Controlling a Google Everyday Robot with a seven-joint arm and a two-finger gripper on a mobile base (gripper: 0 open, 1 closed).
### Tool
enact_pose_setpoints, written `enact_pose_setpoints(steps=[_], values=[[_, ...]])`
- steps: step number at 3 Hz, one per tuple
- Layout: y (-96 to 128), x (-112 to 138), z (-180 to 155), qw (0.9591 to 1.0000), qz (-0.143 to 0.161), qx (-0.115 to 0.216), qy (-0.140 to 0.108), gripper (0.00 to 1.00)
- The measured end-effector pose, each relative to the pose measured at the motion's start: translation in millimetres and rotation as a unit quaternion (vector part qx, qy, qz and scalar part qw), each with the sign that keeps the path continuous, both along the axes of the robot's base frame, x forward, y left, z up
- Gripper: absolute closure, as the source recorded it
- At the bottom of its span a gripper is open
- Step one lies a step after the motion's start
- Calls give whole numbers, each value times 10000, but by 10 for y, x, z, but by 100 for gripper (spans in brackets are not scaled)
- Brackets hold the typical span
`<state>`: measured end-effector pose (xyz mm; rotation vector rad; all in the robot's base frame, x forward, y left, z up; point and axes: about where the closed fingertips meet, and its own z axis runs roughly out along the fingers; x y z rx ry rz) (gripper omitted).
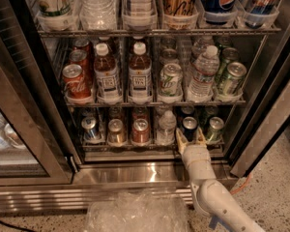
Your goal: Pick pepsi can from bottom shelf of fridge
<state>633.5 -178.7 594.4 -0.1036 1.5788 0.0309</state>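
Note:
The fridge (261,105) stands open in the camera view. On its bottom shelf (135,146) a dark navy pepsi can (189,125) with a silver top stands second from the right. My gripper (191,137) is at the shelf's front rail right in front of the can. Its two tan fingers (181,138) are spread apart, one at each side of the can's lower part. The fingers hide the can's base. The white arm (217,202) rises from the lower right.
A green can (214,128) stands right of the pepsi can, a small clear water bottle (166,127) left of it, then copper cans (140,131) and a lighter blue-and-silver can (91,127). Tea bottles and cans fill the shelf above. Crumpled clear plastic (135,211) lies on the floor.

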Motion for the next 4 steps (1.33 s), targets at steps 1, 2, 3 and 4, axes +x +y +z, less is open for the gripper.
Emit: enact_pose_setpoints(steps=[1, 2, 3, 4], values=[[-45, 156, 30, 9998, -63, -166, -121, 43], [-61, 246, 7, 9996, -101, -233, -149, 62], [-61, 246, 7, 9996, -101, -233, -149, 85], [-63, 241, 16, 9996, -110, -222, -155, 100]])
